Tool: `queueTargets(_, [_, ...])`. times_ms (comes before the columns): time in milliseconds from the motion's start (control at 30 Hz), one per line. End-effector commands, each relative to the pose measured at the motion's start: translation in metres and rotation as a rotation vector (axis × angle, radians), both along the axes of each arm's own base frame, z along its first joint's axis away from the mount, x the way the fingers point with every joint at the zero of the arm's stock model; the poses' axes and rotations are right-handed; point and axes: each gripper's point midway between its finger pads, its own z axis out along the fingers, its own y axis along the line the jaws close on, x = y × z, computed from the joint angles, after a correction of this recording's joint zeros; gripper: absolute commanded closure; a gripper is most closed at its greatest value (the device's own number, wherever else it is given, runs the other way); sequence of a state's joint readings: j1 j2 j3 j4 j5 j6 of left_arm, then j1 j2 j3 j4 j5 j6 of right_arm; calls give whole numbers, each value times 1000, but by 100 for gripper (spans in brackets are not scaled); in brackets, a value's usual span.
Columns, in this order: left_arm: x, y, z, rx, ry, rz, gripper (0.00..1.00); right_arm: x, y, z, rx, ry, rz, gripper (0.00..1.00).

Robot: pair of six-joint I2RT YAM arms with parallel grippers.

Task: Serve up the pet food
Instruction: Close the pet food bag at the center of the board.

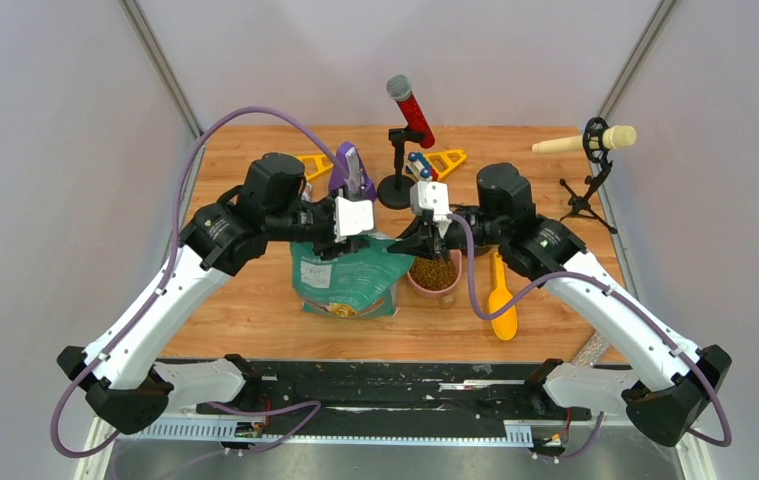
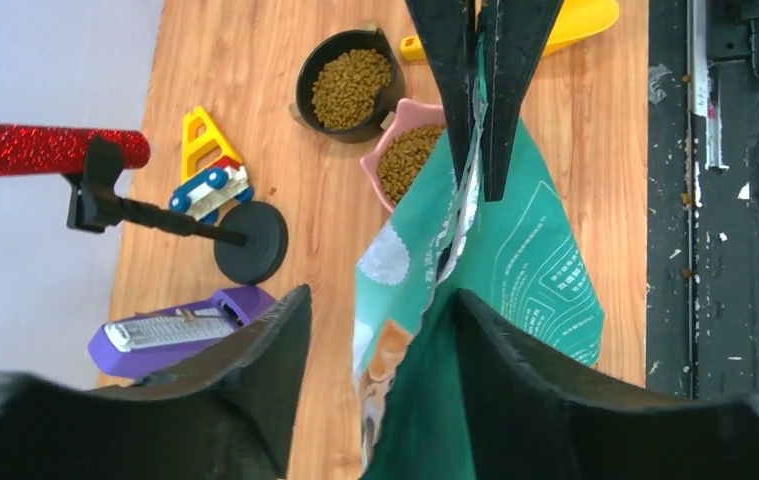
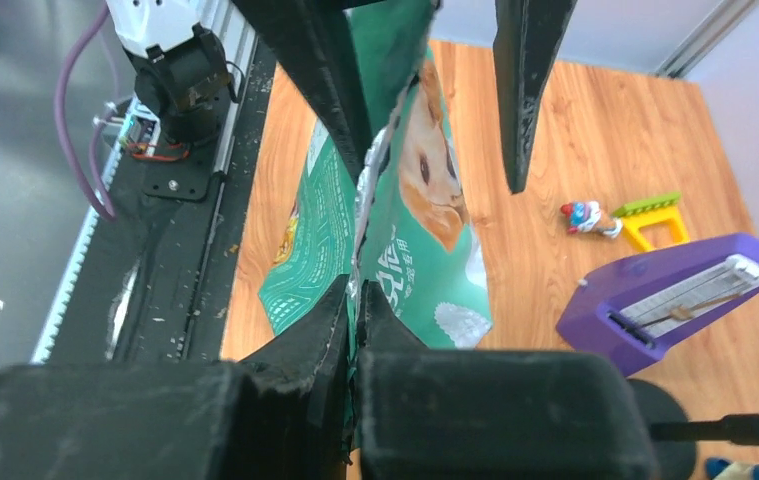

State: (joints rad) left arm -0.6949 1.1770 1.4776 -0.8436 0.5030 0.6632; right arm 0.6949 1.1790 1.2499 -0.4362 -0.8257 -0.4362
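The teal-green pet food bag (image 1: 347, 280) stands upright on the table. My right gripper (image 3: 355, 300) is shut on the bag's torn top edge and also shows in the top view (image 1: 405, 243). My left gripper (image 2: 380, 300) is open and straddles the same edge; the bag (image 2: 525, 260) lies against one of its fingers (image 2: 495, 340). Brown kibble (image 2: 407, 160) fills a pink bowl (image 1: 452, 290) right of the bag. More kibble (image 2: 350, 85) fills a black bowl (image 2: 307, 80) beyond it; that bowl is hidden in the top view.
A yellow scoop (image 1: 501, 300) lies right of the pink bowl. A purple metronome (image 2: 175, 330), a red microphone on a black stand (image 1: 410, 110), yellow toys (image 1: 445, 160) and a cream microphone on a tripod (image 1: 585, 145) stand at the back. A black rail (image 1: 375, 385) runs along the near edge.
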Motion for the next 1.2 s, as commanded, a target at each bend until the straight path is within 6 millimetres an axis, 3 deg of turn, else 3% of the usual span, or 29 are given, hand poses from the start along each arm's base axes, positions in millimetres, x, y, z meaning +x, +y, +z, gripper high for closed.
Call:
queueTargets(0, [14, 3, 3, 15, -65, 35, 54, -32, -5, 27, 90, -190, 171, 100])
queueTargets(133, [11, 7, 13, -1, -87, 46, 90, -16, -4, 29, 73, -197, 92, 100])
queueTargets(200, [11, 9, 19, -14, -101, 55, 100, -3, -3, 33, 73, -178, 16, 100])
queueTargets(333, [7, 11, 37, -67, -123, 68, 100, 31, -4, 45, 93, -107, -193, 98])
queueTargets(533, [-3, 4, 58, -150, -94, 47, 100, 25, 6, 28, 29, -131, -140, 72])
queueTargets(733, [-3, -2, 56, -154, -71, 29, 100, 33, 21, 28, -27, -166, -156, 64])
queueTargets(800, [-2, -3, 56, -152, -70, 28, 100, 38, 25, 29, -36, -165, -175, 69])
queueTargets(867, [-1, -3, 55, -150, -71, 30, 100, 38, 27, 30, -50, -166, -177, 96])
queueTargets(900, [-1, -3, 55, -150, -72, 31, 100, 37, 28, 31, -53, -165, -180, 100])
queueTargets(1067, [0, -2, 54, -148, -81, 38, 100, 30, 28, 35, -62, -157, -174, 100])
queueTargets(1100, [0, -2, 54, -148, -84, 40, 100, 30, 28, 34, -67, -154, -184, 95])
queueTargets(1167, [1, -2, 54, -149, -88, 45, 100, 32, 26, 32, -74, -147, -202, 73])
